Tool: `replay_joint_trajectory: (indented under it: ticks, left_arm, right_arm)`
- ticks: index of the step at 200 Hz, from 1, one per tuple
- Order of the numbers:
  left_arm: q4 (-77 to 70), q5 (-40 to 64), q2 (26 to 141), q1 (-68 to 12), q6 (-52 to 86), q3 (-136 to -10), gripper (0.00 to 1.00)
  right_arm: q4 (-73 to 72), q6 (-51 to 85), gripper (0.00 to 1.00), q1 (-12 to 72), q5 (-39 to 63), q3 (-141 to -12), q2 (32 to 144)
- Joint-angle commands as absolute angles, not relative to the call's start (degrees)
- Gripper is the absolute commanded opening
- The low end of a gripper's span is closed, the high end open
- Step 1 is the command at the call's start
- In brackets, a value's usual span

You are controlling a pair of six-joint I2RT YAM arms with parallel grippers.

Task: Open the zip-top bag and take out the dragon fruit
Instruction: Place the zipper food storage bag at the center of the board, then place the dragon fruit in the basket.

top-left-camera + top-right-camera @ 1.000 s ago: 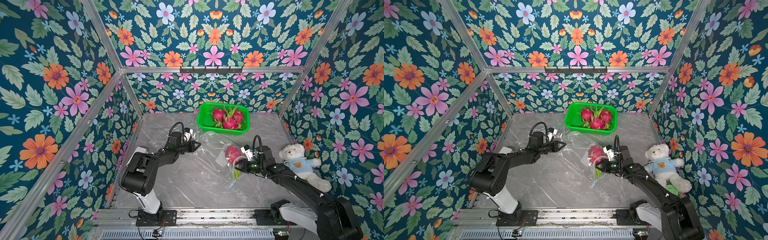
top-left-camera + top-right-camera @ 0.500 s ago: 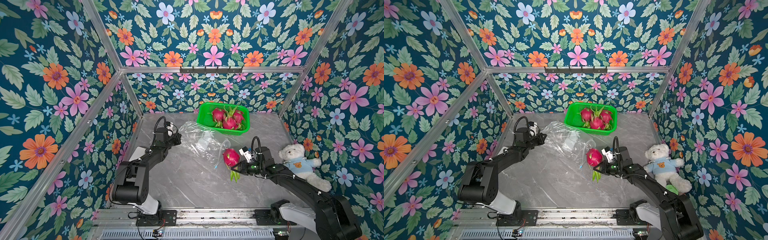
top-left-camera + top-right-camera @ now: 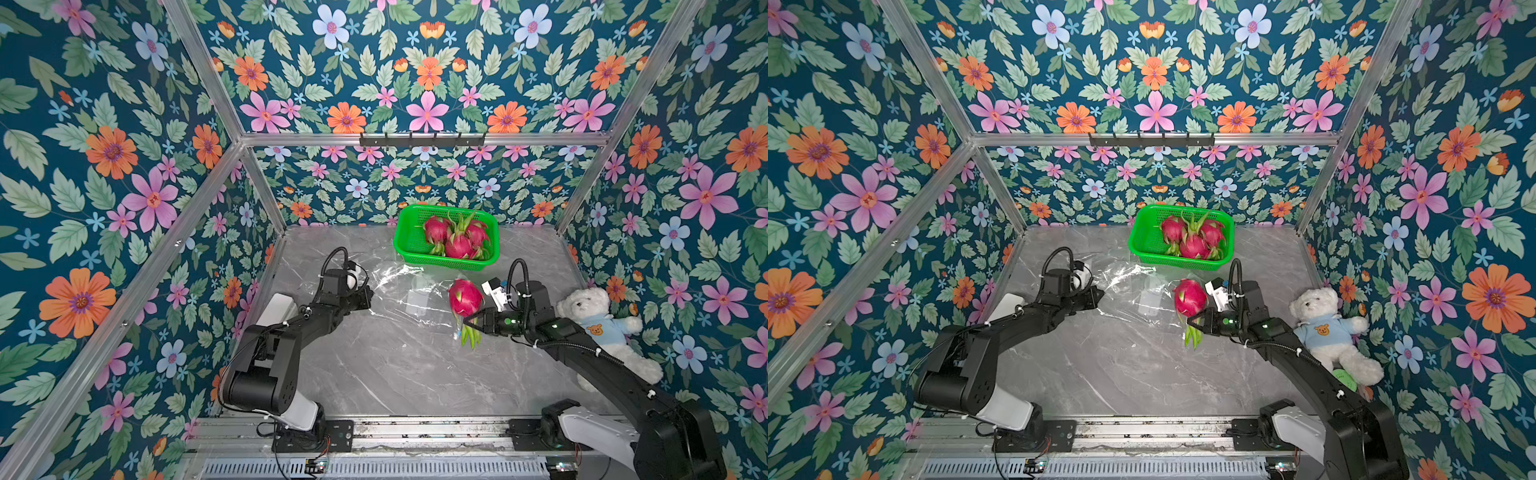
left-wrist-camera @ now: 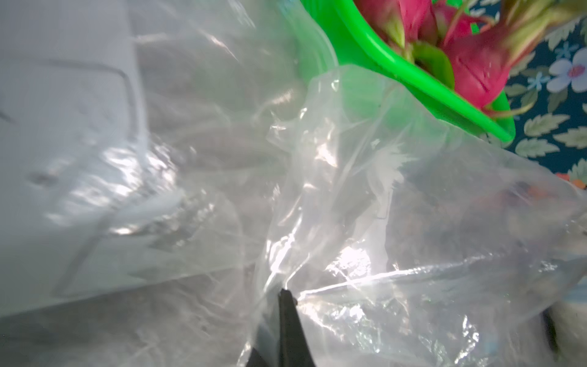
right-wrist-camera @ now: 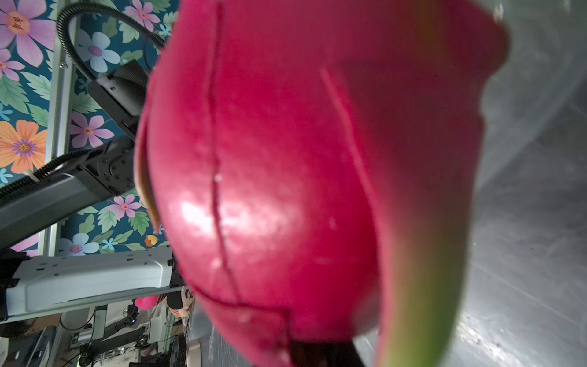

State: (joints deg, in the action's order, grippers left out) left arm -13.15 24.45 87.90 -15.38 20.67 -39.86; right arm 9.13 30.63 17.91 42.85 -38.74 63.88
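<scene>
A magenta dragon fruit [image 3: 465, 297] [image 3: 1190, 297] lies outside the bag, right of the table's middle, in both top views. My right gripper [image 3: 471, 322] [image 3: 1196, 322] is shut on its green-tipped scales at the near end. The fruit [image 5: 301, 174] fills the right wrist view. The clear zip-top bag [image 3: 409, 286] [image 3: 1138, 291] lies crumpled and empty on the table between the arms. My left gripper [image 3: 368, 297] [image 3: 1098, 296] is shut on its left edge. In the left wrist view the closed gripper [image 4: 287, 294] pinches the bag's film [image 4: 349, 190].
A green basket [image 3: 405, 245] [image 3: 1140, 243] holding three more dragon fruits stands at the back, just behind the bag; its rim [image 4: 365, 41] shows in the left wrist view. A white teddy bear [image 3: 598, 328] [image 3: 1325, 332] leans on the right wall beside my right arm.
The left gripper pulled the bag off the dragon fruit toward the left, then came back a little to the right. The fruit is now bare, still in the right gripper.
</scene>
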Motion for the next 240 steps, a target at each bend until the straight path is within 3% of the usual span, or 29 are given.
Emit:
replay_joint_trajectory:
  ticks: [1,29,31,36,51,55,58,102,156,199,240]
  left_arm:
    - [-11.6,25.6,87.5,-18.5,19.8,-38.7,0.0]
    - [-12.7,26.0,86.9,-21.5,21.6,-36.9,0.0]
    - [-12.8,26.0,86.9,-21.5,21.8,-36.8,0.03]
    - [-13.3,26.2,86.7,-21.5,22.2,-36.4,0.17]
    - [-13.5,24.8,85.6,-21.5,22.9,-35.9,0.71]
    - [-13.5,24.3,85.1,-21.5,22.9,-35.9,0.95]
    - [-13.3,23.8,84.7,-21.4,22.9,-35.8,0.99]
    - [-12.2,16.2,78.7,-20.5,21.9,-36.9,0.99]
    - [-16.8,20.0,79.8,-16.5,24.9,-35.0,0.99]
    - [-16.7,19.3,78.5,-15.8,24.8,-33.0,0.99]
    - [-15.6,17.8,75.6,-15.6,24.3,-31.6,0.99]
  right_arm:
    - [6.6,29.6,0.0,17.5,41.9,-42.1,66.2]
    - [2.2,31.3,0.0,16.4,39.7,-47.8,72.7]
    - [1.4,31.5,0.0,16.2,39.8,-48.2,73.4]
    - [-0.2,32.0,0.0,16.1,39.9,-49.2,75.0]
    - [-1.4,32.0,0.0,16.0,38.6,-54.3,80.4]
    - [-1.4,31.7,0.0,16.0,38.7,-55.9,82.0]
    - [-1.6,31.6,0.0,16.0,38.7,-57.1,83.0]
    - [-5.2,34.3,0.0,16.0,40.3,-73.2,100.2]
    - [-4.0,37.3,0.0,17.1,40.2,-92.0,118.7]
    - [-0.6,39.0,0.0,18.8,38.9,-104.3,129.1]
    - [-0.1,40.8,0.0,19.3,34.8,-107.7,133.9]
